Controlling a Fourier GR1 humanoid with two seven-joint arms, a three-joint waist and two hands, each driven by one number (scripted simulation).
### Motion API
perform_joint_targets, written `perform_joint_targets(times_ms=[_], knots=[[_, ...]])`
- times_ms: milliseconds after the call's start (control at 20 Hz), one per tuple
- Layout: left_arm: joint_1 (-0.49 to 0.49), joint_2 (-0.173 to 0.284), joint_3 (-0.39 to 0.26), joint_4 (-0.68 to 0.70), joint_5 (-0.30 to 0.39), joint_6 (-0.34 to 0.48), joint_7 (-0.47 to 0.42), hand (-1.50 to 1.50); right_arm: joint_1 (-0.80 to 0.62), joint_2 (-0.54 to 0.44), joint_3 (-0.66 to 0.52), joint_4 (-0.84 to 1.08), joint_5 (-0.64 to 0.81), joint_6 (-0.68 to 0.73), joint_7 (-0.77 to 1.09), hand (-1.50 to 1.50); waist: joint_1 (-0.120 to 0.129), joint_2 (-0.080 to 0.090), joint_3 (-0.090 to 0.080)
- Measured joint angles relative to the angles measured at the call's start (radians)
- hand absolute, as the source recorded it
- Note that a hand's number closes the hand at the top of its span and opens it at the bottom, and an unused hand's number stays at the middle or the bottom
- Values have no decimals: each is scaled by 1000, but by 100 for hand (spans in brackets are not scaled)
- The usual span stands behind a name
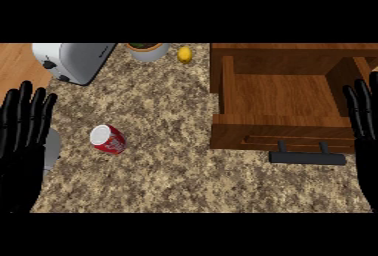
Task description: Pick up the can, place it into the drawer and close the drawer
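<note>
A red can [108, 139] with a white top stands upright on the speckled granite counter, left of centre. The wooden drawer [284, 97] stands pulled open at the right, its inside bare, with a black handle [307, 157] on its front. My left hand [21, 135] rests open at the left edge, fingers up, a short way left of the can and not touching it. At the right edge my right hand [363, 117] is also open, fingers up, beside the drawer's right side.
A silver toaster [74, 60] sits at the back left. A grey pot with a plant [148, 50] and a yellow lemon [184, 55] stand at the back centre. A grey object [52, 150] shows partly behind my left hand.
</note>
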Motion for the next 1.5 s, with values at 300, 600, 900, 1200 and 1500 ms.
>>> perform_joint_targets(times_ms=[300,600,900,1200,1500], knots=[[-49,106,-63,46,243,-295,-42,-150,-8,27,40,35,-24,18,-7,-150,-51,-13,-32],[-17,343,-24,198,445,-625,-15,-150,72,42,-18,65,-16,-50,100,-150,-75,-12,-38],[-74,582,120,461,677,-943,-58,-150,152,24,-73,27,-51,-44,136,-150,-73,-20,-37],[-122,655,142,596,779,-1060,-45,-150,237,4,-140,-3,-127,5,118,-150,-63,-32,-28],[-125,670,104,626,836,-1083,-11,-150,316,-23,-206,-30,-207,75,90,-150,-61,-42,-17]])
